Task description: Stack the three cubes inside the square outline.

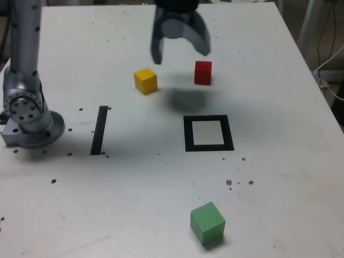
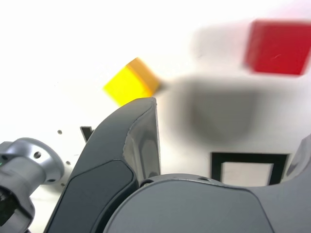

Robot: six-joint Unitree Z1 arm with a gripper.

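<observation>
My gripper (image 1: 180, 56) hangs open above the table's far middle, between the yellow cube (image 1: 145, 80) and the red cube (image 1: 202, 72), holding nothing. In the wrist view one finger (image 2: 138, 141) rises in front of the blurred yellow cube (image 2: 130, 83), and the red cube (image 2: 278, 46) lies beyond. The square outline (image 1: 208, 134), black around a white centre, lies nearer the camera than the gripper; it also shows in the wrist view as the square outline (image 2: 248, 158). The green cube (image 1: 207, 223) sits alone near the front edge.
The arm's grey base (image 1: 29, 115) stands at the exterior view's left. A thin black strip (image 1: 99, 130) lies between the base and the outline. Small dark specks dot the white table (image 1: 279, 204). Cables hang past the table's right edge.
</observation>
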